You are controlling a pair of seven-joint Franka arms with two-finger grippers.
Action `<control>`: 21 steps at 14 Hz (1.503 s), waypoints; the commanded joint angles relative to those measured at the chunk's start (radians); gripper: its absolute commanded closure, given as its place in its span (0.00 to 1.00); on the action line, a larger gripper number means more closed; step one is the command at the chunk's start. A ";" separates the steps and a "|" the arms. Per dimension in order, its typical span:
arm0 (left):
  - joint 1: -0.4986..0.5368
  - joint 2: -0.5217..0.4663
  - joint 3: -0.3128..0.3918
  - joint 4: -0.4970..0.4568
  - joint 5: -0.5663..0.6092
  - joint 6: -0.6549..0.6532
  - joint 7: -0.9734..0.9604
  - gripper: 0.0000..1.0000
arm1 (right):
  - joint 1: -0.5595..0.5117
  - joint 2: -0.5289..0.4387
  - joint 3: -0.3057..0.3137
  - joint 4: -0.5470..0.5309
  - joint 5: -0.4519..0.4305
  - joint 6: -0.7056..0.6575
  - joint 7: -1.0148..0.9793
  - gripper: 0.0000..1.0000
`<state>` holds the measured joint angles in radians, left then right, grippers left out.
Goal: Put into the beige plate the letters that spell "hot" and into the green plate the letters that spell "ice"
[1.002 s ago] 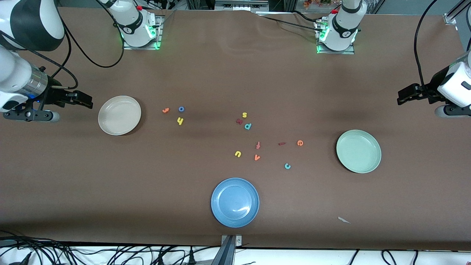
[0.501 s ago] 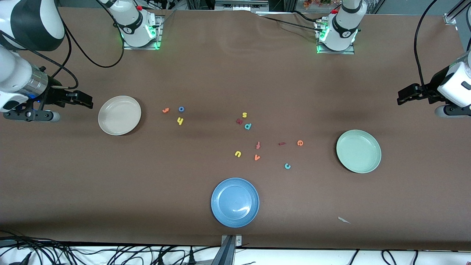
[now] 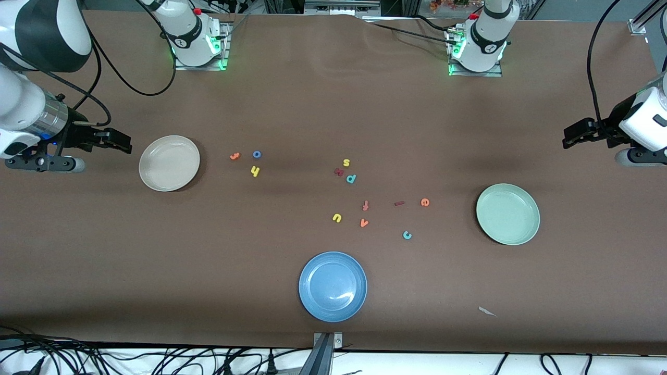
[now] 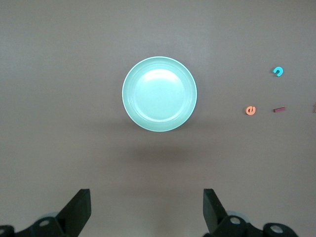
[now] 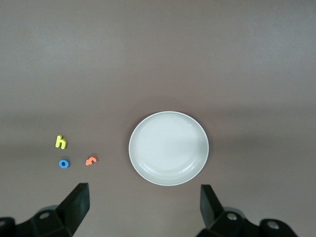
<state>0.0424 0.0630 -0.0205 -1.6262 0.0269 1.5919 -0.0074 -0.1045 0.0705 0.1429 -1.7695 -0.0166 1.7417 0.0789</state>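
The beige plate [image 3: 169,163] [image 5: 169,148] lies empty toward the right arm's end of the table. Beside it are the orange t [image 3: 235,155] [image 5: 91,160], blue o [image 3: 256,154] [image 5: 63,163] and yellow h [image 3: 255,171] [image 5: 60,142]. The green plate [image 3: 508,214] [image 4: 159,94] lies empty toward the left arm's end. Near it are the orange e [image 3: 425,202] [image 4: 251,110], dark red i [image 3: 399,203] [image 4: 279,109] and teal c [image 3: 407,235] [image 4: 278,71]. My right gripper [image 3: 122,144] [image 5: 144,205] hangs open and empty beside the beige plate. My left gripper [image 3: 570,135] [image 4: 147,207] hangs open and empty near the green plate.
A blue plate [image 3: 333,286] lies near the front edge. Mid-table are a yellow s [image 3: 346,162], a dark red letter [image 3: 338,171], a teal p [image 3: 351,178], a reddish f [image 3: 365,205], a yellow u [image 3: 336,217] and an orange v [image 3: 363,223]. A paper scrap [image 3: 487,311] lies near the front.
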 commanded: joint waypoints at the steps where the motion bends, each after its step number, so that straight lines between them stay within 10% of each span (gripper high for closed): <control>1: 0.001 0.004 0.004 -0.001 -0.024 0.010 0.029 0.00 | 0.002 -0.002 0.004 0.007 -0.016 -0.016 0.053 0.01; 11: -0.015 0.032 0.002 0.023 -0.024 0.008 0.017 0.00 | 0.002 0.002 0.014 0.007 -0.014 -0.019 0.062 0.01; 21: -0.047 0.133 -0.059 0.045 -0.028 0.014 0.012 0.00 | 0.014 0.090 0.158 -0.045 0.000 0.091 0.383 0.01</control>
<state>0.0110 0.1570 -0.0782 -1.6219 0.0239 1.6105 -0.0059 -0.0944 0.1467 0.2904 -1.7961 -0.0151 1.7978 0.4096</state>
